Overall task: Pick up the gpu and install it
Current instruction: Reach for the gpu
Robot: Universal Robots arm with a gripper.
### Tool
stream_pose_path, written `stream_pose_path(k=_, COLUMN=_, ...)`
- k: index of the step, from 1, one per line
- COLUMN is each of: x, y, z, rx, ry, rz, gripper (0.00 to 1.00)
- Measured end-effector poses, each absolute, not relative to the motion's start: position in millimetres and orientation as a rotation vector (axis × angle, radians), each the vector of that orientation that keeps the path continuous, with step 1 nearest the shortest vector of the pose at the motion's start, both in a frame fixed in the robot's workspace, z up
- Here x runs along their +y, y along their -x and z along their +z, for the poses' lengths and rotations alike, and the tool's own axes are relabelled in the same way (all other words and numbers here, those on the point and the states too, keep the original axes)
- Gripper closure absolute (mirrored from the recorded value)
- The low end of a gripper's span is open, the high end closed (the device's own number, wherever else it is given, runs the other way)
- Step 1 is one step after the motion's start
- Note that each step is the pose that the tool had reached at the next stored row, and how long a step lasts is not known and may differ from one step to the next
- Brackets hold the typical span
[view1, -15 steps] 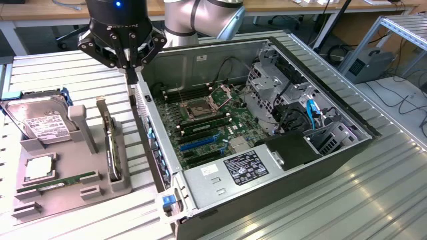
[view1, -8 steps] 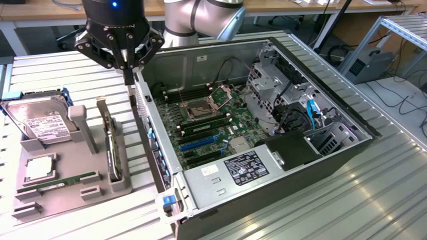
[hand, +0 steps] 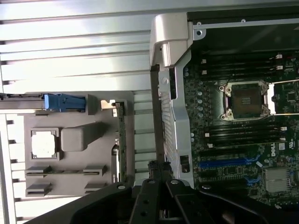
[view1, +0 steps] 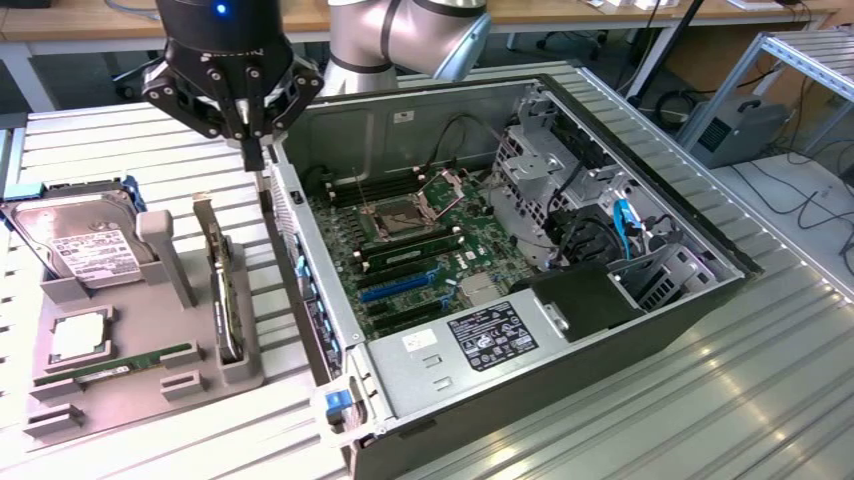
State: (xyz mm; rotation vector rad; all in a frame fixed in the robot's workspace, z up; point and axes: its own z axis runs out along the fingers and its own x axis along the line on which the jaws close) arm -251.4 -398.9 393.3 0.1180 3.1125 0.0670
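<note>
The gpu (view1: 220, 285) is a thin dark card standing on edge in a slot of the grey holder (view1: 147, 330), at the exterior view's left of the open computer case (view1: 534, 350). In the wrist view the gpu (hand: 121, 140) appears edge-on beside the case wall. My gripper (view1: 252, 160) hangs above the gap between the holder and the case's side wall, behind the card's far end. Its fingers are shut together with nothing between them. In the wrist view the gripper (hand: 159, 169) sits over the case's edge, apart from the card.
A hard drive (view1: 83, 250), a processor chip (view1: 78, 335) and a green RAM stick (view1: 114, 370) also rest in the holder. Inside the case lie the motherboard's socket (hand: 247, 100) and blue expansion slots (hand: 229, 163). A drive cage (view1: 547, 175) and cables fill the case's far side.
</note>
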Motion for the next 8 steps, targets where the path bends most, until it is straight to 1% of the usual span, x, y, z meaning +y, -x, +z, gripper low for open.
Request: stream_pose_path(k=8, x=-398.9, y=258.4, z=393.3, rx=3.113, ry=-0.118, rz=0.067, gripper=0.89)
